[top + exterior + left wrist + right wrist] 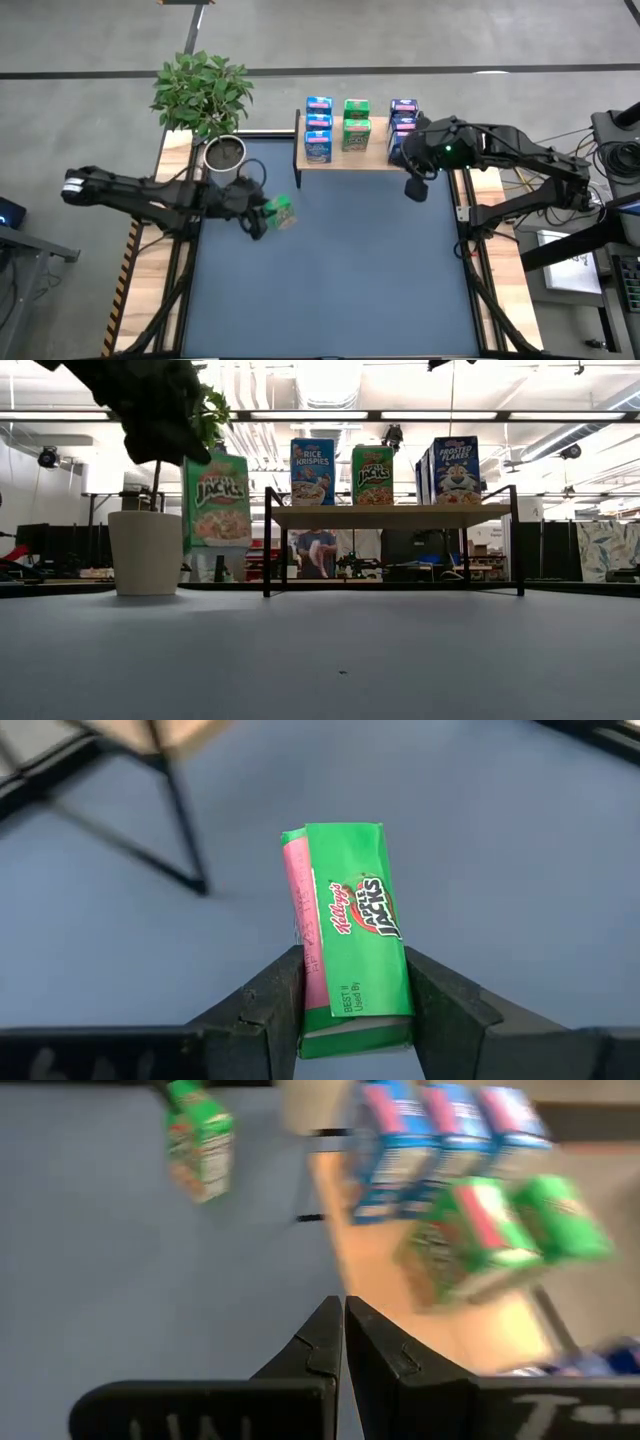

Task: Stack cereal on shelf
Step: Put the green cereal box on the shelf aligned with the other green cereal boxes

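I have the left pincer [268, 215] clamped on a small green cardboard Apple Jacks cereal box [281, 210], held upright in the air above the dark blue desk mat [340, 280], left of the light-wood plank shelf on thin black legs [350, 160] and near the white pot with a leafy plant [224, 155]. On that shelf I see light blue, green and dark blue boxes in rows. My right pincer [414, 187] hangs beside the shelf's right end, fingers together, holding nothing.

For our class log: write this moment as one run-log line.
left gripper: holds green cardboard cereal box | right gripper: shut, by light-wood shelf
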`<act>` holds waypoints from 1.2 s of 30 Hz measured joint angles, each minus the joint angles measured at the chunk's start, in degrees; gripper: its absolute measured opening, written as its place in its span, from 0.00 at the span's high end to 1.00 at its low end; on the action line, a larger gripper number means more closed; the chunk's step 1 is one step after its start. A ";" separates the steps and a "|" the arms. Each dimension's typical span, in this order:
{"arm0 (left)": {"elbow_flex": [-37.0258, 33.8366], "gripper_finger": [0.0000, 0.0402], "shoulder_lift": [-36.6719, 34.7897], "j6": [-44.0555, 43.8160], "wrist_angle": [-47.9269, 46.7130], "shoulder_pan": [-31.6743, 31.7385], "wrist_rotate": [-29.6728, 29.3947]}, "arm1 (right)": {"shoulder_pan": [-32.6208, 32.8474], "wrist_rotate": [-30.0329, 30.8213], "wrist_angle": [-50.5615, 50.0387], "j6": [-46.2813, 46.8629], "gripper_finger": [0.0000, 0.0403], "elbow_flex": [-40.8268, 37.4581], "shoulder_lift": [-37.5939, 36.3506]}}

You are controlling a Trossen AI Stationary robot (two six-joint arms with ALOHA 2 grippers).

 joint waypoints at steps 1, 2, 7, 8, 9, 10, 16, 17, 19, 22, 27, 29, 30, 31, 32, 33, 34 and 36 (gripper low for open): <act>0.00 0.66 0.26 0.19 0.76 -1.33 -0.02 | 0.36 -2.01 0.01 -1.05 0.98 -0.23 0.00; 0.00 0.66 0.64 0.75 1.78 -2.61 -0.02 | 0.86 -3.91 0.18 -1.86 0.98 -0.56 0.01; 0.02 0.66 2.69 6.81 10.95 -8.53 0.79 | 5.39 -7.01 3.71 -4.06 0.98 -4.00 0.33; 0.04 0.66 3.11 8.17 13.02 -9.54 0.98 | 6.53 -7.02 4.73 -4.44 0.98 -5.07 0.42; 0.04 0.66 3.56 9.42 14.85 -10.46 1.02 | 7.79 -7.03 6.04 -4.77 0.98 -6.14 0.55; 0.04 0.66 3.95 10.70 16.75 -11.23 1.07 | 9.02 -7.04 7.68 -4.86 0.98 -7.26 0.67; 0.09 0.66 8.59 17.31 28.63 -12.78 1.01 | 14.97 -6.64 18.92 -4.83 0.98 -14.90 0.80; 0.09 0.66 9.75 18.33 30.22 -12.78 0.98 | 15.59 -6.63 20.21 -4.74 0.98 -15.94 0.80; 0.67 0.66 12.72 20.32 32.37 -12.76 0.87 | 16.57 -6.59 22.35 -4.04 0.98 -17.59 0.80; 3.00 0.66 18.09 23.48 31.87 -12.67 0.50 | 16.92 -6.58 23.01 -2.16 0.98 -18.90 0.80; 10.56 0.66 27.64 27.11 27.16 -12.47 -2.52 | 16.88 -6.41 23.40 0.41 0.98 -20.89 0.80; 13.60 0.66 30.92 28.00 24.24 -12.24 -3.72 | 16.88 -6.45 24.91 0.63 0.98 -22.25 0.80; 14.97 0.66 32.42 28.26 23.09 -12.09 -3.88 | 16.88 -6.45 26.09 0.63 0.98 -23.07 0.80; 16.29 0.66 33.79 28.35 21.99 -12.03 -3.94 | 16.88 -6.46 27.26 0.61 0.98 -24.06 0.80; 17.38 0.66 34.96 28.35 20.72 -11.86 -4.04 | 16.88 -6.46 28.71 0.61 0.98 -25.14 0.80; 18.48 0.66 36.08 28.35 19.39 -11.71 -4.24 | 16.88 -6.47 30.31 0.59 0.98 -26.20 0.80; 19.47 0.66 37.18 28.33 18.45 -11.63 -4.33 | 16.88 -6.46 31.86 0.50 0.98 -27.22 0.80; 21.08 0.66 38.93 28.23 16.86 -11.41 -4.33 | 16.88 -6.45 34.78 0.17 0.98 -29.13 0.80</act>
